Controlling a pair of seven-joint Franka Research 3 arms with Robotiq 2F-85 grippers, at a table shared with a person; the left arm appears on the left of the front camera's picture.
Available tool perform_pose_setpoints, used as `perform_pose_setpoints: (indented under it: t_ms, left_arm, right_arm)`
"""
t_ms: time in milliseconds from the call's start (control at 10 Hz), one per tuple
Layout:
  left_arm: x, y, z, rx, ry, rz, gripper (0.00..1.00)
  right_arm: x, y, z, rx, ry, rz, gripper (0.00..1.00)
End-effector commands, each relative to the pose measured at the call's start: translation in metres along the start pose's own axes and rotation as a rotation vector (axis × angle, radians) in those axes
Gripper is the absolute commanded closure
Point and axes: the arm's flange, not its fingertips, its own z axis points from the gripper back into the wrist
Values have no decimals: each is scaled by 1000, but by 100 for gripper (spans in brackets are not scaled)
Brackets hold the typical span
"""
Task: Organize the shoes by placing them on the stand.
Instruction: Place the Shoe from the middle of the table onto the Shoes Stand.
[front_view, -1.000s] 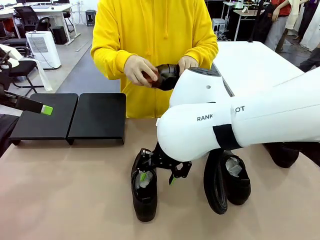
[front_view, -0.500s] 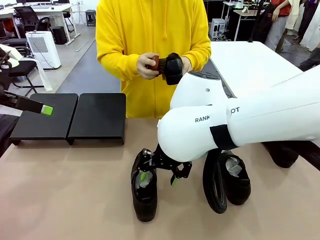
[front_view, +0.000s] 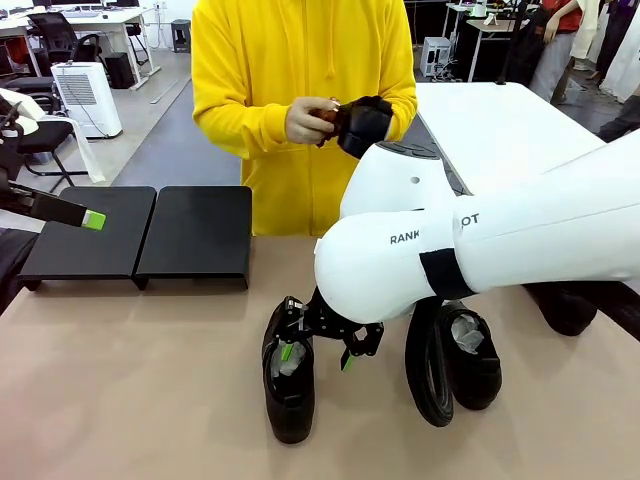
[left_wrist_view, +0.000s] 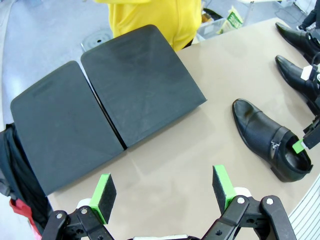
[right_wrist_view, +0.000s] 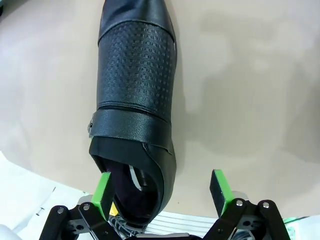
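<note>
Right wrist view: my right gripper straddles heel wall of shoe, jaws apart, not clamped. Arm barely moves over last second; person lifts second shoe higher. My left gripper apart, near stand. Shoe on table, apart from stand; none placed yet.

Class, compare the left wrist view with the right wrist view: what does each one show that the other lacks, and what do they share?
Left wrist view: the stand with no shoe on it, the open left gripper above the table, and more shoes at the right edge. Right wrist view: the near shoe close up, its dotted upper and strap plain, with the open right gripper at its heel end. Both: that same near shoe lying on the tan table.
</note>
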Motion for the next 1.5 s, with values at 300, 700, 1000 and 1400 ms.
perform_pose_setpoints:
  t_ms: [300, 700, 1000, 1400]
  left_arm:
    - [-1, 3, 1, -17, -8, -7, 0]
    - [-1, -55, -16, 42, 75, -2, 0]
    - [9, -136, -49, 32, 315, 120, 0]
    - [0, -118, -58, 57, 275, 76, 0]
  right_arm:
    - [-27, -71, 83, -93, -160, -16, 0]
    - [-27, -159, 143, -39, -298, -336, 0]
    - [-26, -134, 131, -49, -245, -170, 0]
    - [-30, -190, 164, -129, -319, -318, 0]
